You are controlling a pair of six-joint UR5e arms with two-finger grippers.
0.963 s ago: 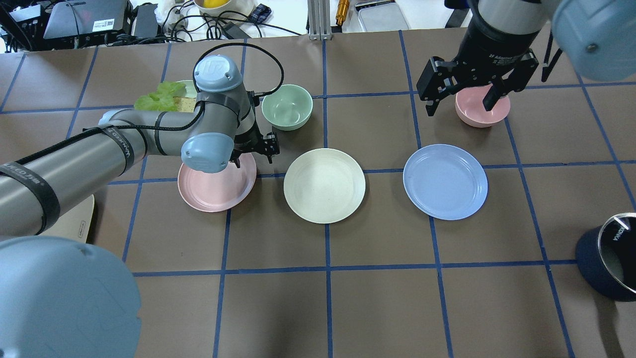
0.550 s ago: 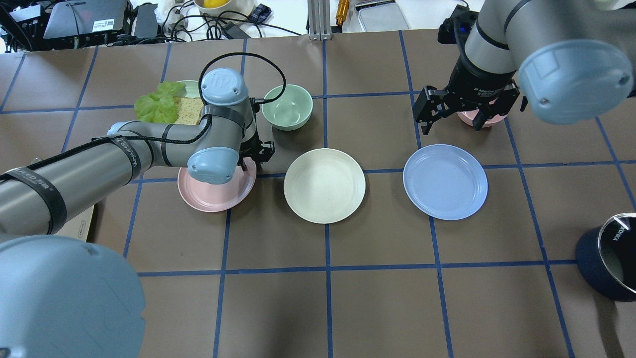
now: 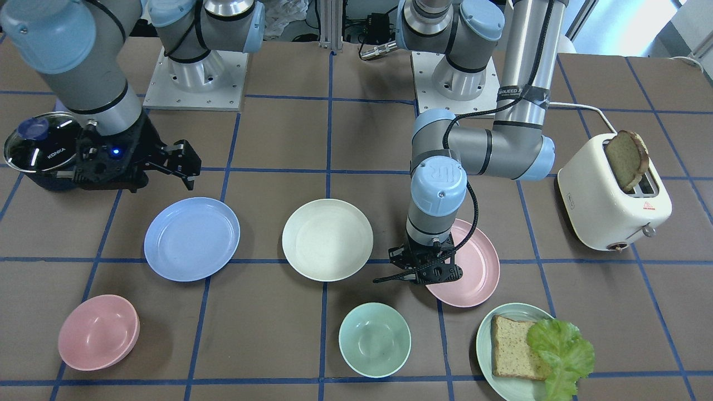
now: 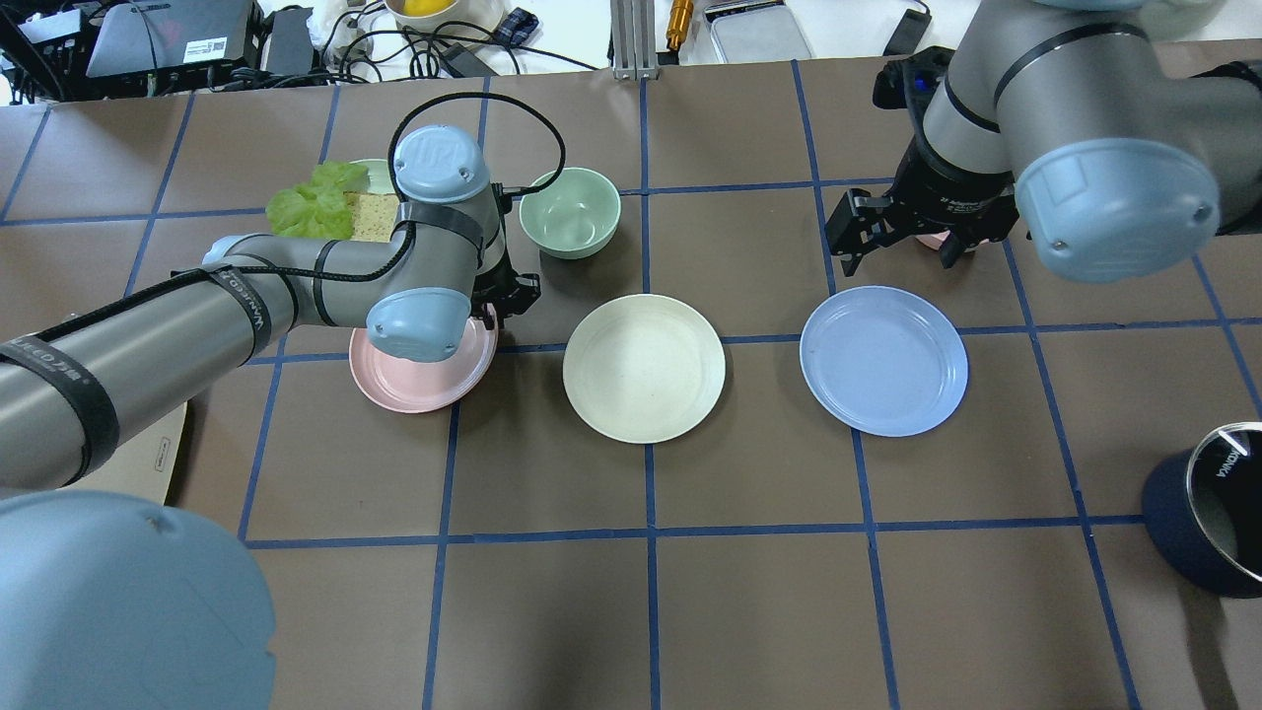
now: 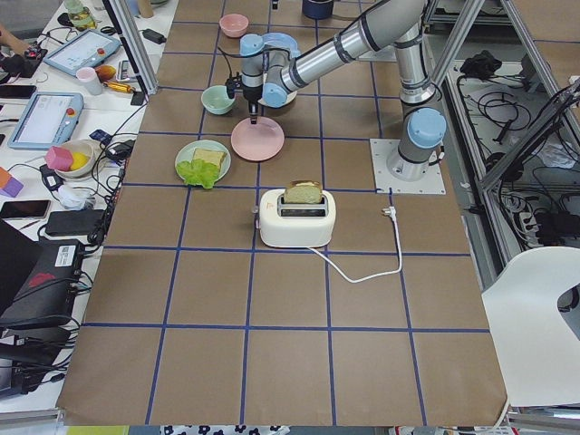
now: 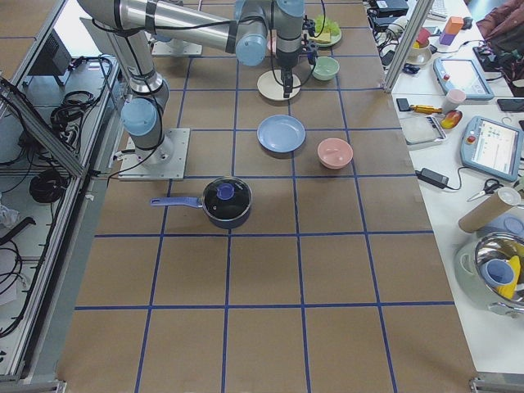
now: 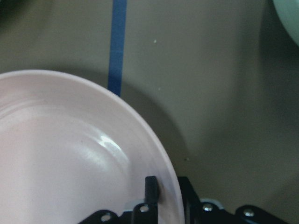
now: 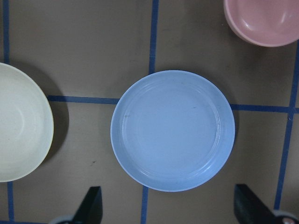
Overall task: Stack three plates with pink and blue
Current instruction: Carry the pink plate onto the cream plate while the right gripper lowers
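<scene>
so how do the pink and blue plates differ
The pink plate has the left gripper clamped on its rim; the blue plate lies untouched, the open right gripper clear of it. The pink plate lies by the mint bowl, the blue plate by the pink bowl. Both: round, shallow, same-sized.

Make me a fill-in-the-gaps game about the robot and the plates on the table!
The left gripper grips the pink plate by its ___.
The right gripper is not shut but ___.
The cream plate lies ___ the pink plate and the blue plate.
The toaster holds a slice of ___.
Missing words: rim, open, between, bread.
</scene>
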